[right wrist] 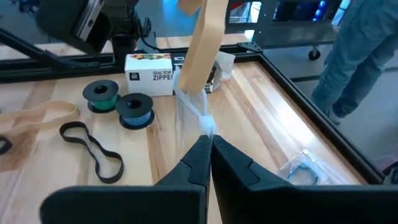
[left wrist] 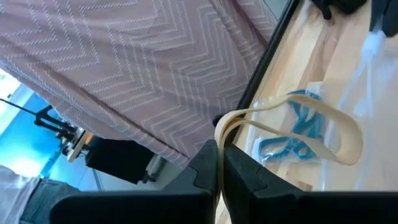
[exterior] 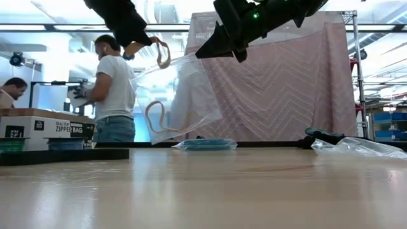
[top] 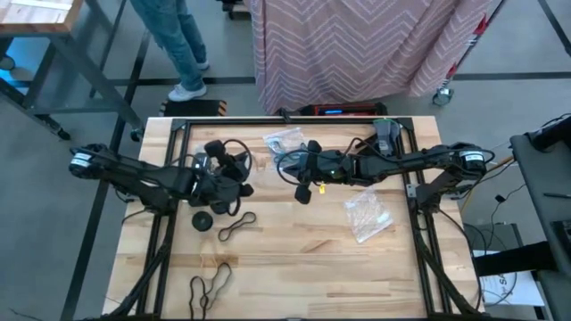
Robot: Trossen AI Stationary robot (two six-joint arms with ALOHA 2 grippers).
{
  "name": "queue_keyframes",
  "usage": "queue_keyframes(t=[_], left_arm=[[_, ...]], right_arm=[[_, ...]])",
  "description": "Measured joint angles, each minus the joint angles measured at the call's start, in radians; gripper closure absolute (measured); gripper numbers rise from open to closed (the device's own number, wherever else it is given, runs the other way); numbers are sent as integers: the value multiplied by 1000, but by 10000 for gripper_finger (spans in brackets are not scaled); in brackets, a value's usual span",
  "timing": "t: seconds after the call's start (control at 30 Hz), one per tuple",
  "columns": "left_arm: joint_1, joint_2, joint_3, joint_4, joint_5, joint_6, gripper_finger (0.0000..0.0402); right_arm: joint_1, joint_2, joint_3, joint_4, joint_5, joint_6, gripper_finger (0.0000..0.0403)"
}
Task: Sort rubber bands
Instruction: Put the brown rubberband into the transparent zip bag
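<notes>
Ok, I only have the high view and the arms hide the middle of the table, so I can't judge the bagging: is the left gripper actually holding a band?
Observer: Yes. The left wrist view shows the left gripper shut on a tan rubber band.
Operator: And the right one?
Observer: The right gripper pinches the edge of a clear bag, which hangs above the table.
Operator: Anything in that bag?
Observer: The low view shows one tan loop inside it.

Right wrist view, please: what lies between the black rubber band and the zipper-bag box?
Two spools, green and blue, stand between the black rubber band and the zipper-bag box.
</notes>
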Motion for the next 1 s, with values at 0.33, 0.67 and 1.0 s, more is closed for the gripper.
queue_keyframes(t=[0.33,0.67,1.0], left_arm=[[-7,85,-1,1,0,81,402],[-71,98,-1,2,95,126,401],[-42,98,-1,8,296,104,400]], right_arm=[[0,0,2,0,-5,45,403],[0,0,2,0,-4,45,403],[0,0,2,0,-4,43,403]])
